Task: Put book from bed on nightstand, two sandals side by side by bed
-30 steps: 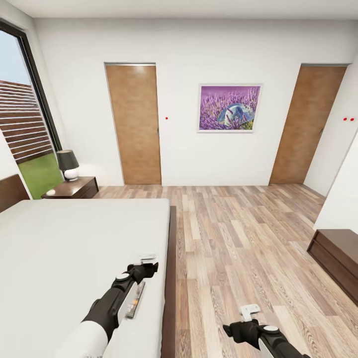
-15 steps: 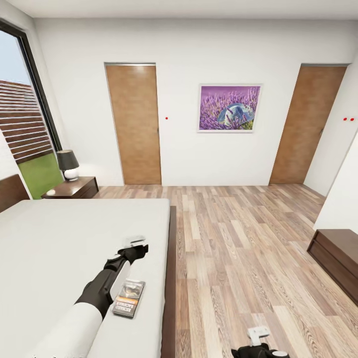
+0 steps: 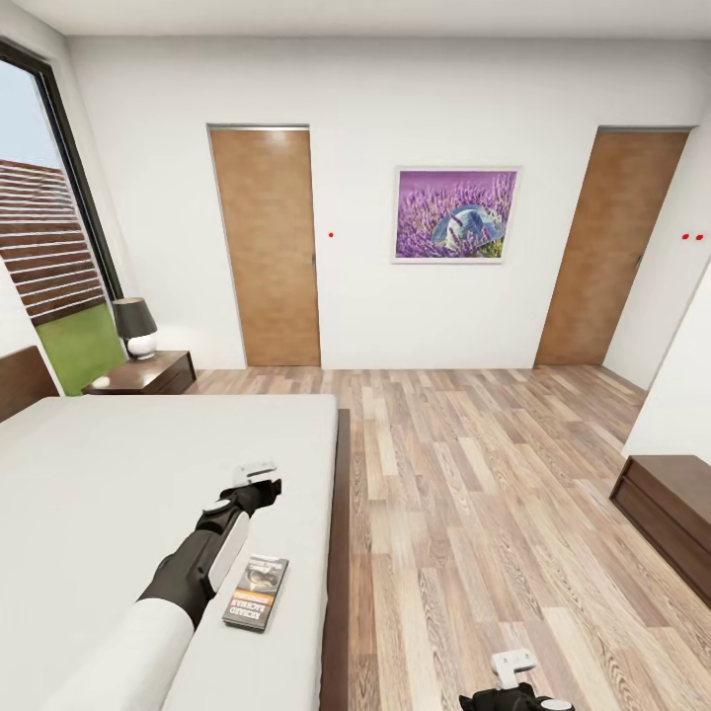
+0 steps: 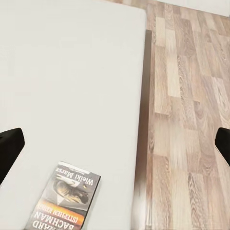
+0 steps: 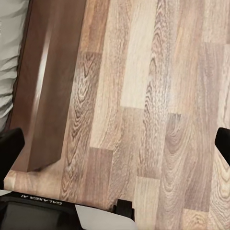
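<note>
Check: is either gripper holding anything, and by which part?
Nothing is held. The left gripper is open above the bed; the book lies flat beside the arm. The right gripper is open over the floor.

The white mattress of the bed lay open around the small paperback book; only a black-shaded lamp occupied the dark reddish-brown nightstand.

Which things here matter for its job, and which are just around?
Job: book, bed, nightstand, left gripper.
Just around: lamp, picture, doors, window, cabinet.
</note>
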